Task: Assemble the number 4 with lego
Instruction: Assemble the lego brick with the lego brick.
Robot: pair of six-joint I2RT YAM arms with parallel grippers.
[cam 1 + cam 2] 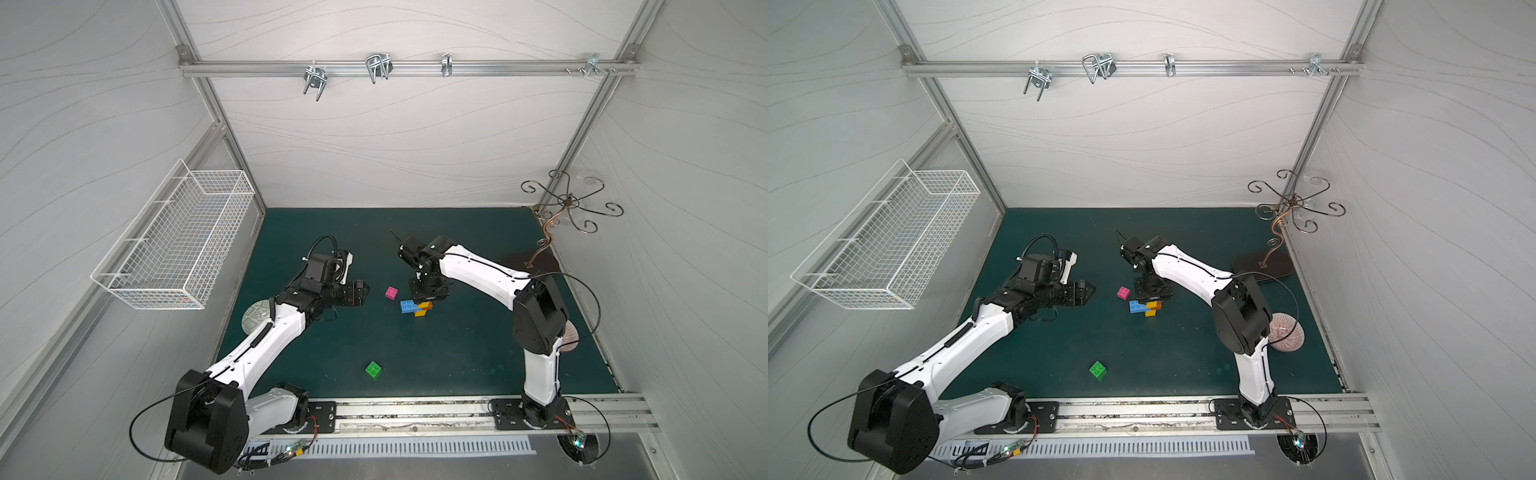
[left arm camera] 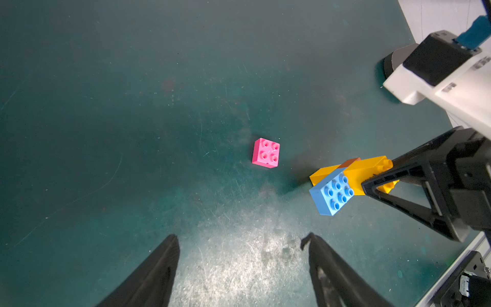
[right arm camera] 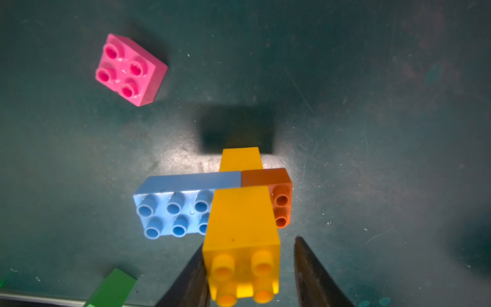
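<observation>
Lego number 4 (image 3: 225,207) stands part-built: right pincer (image 3: 248,243) parted around its top yellow brick (image 3: 240,226), seemingly to release it; left pincer (image 2: 240,236), spread and empty, faces the pink brick (image 2: 265,152).

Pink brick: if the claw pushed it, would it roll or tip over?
Probably neither: the pink brick is squat and sits flat, studs up, so it would likely slide across the mat. It looks like hard plastic, so probably stiff and light.

Both top views stare steeply down from high up, taking in the whole green mat (image 1: 457,365). Left wrist looks down from farther off, right wrist from close in; both share the pink brick (image 2: 265,152) and the joined bricks (image 3: 239,212).
</observation>
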